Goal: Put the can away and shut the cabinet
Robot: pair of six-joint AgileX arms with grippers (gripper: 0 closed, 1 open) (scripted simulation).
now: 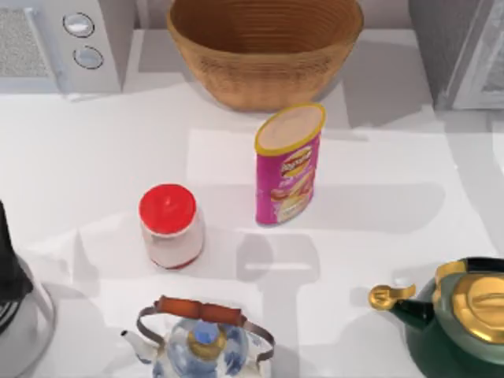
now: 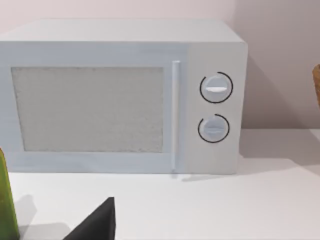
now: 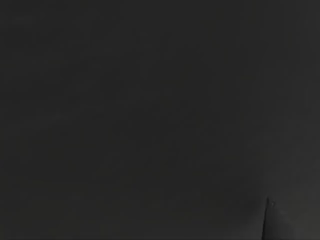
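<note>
The can [image 1: 288,165] stands upright at centre frame in the top view, just below the basket [image 1: 264,49] — I judge it light, stiff, slick-walled (tall, tippy), so I'd grip mid-body; I can't tell either gripper's finger state

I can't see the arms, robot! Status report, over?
Left arm parked at table's left edge. Pink can upright mid-table, untouched. Red-lidded jar beside it, apart. Right wrist view dark.
</note>
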